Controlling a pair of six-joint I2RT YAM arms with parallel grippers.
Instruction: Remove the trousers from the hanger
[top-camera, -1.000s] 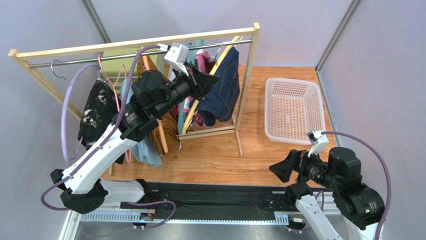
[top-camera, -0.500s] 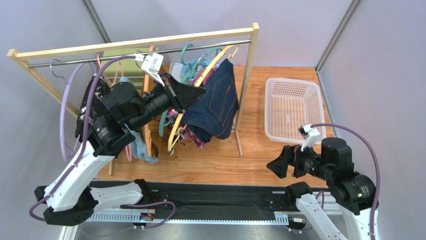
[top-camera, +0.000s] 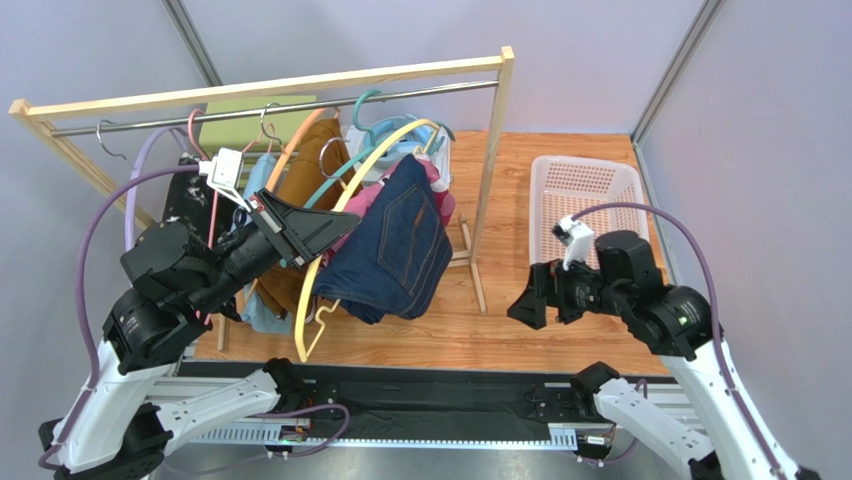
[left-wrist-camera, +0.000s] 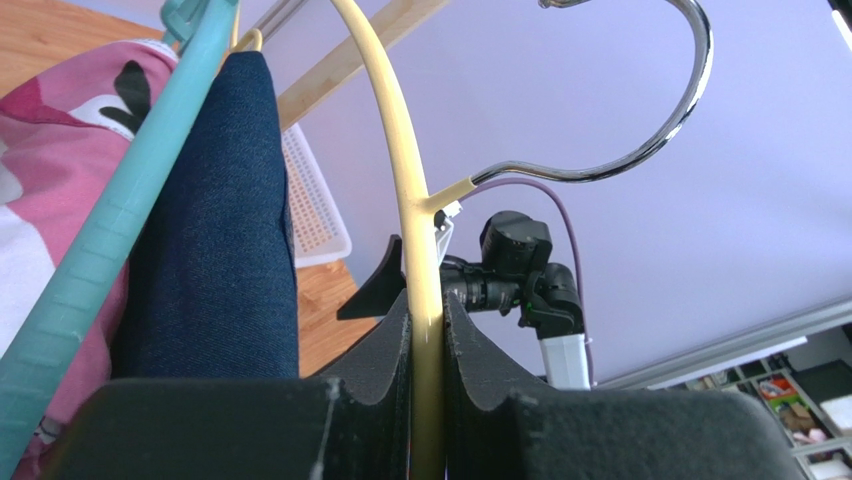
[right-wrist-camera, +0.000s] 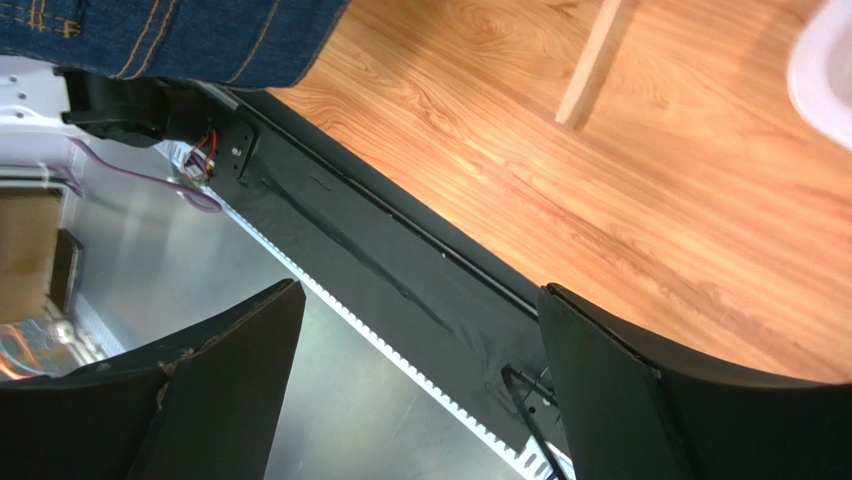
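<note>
My left gripper (top-camera: 338, 225) is shut on the yellow hanger (top-camera: 318, 290), which carries the dark navy trousers (top-camera: 395, 250) in front of the rack. In the left wrist view the jaws (left-wrist-camera: 427, 305) pinch the yellow hanger bar (left-wrist-camera: 405, 180). Its metal hook (left-wrist-camera: 640, 150) hangs on nothing, and the navy trousers (left-wrist-camera: 230, 230) drape on the left. My right gripper (top-camera: 527, 300) stands open, low and to the right of the trousers, holding nothing. Its wrist view shows the open jaws (right-wrist-camera: 420, 330) and the trousers' hem (right-wrist-camera: 180, 40) at top left.
The wooden rack (top-camera: 270, 85) still holds mustard-brown (top-camera: 300, 180), pink floral (top-camera: 438, 190), light blue (top-camera: 265, 310) and black speckled (top-camera: 185, 205) trousers on several hangers. A teal hanger (left-wrist-camera: 110, 240) lies against the navy cloth. A white basket (top-camera: 585, 215) sits at right.
The left arm has pulled the yellow hanger and navy trousers off the rail and toward the near left. The right arm has moved left toward them, its jaws narrowing slightly.
</note>
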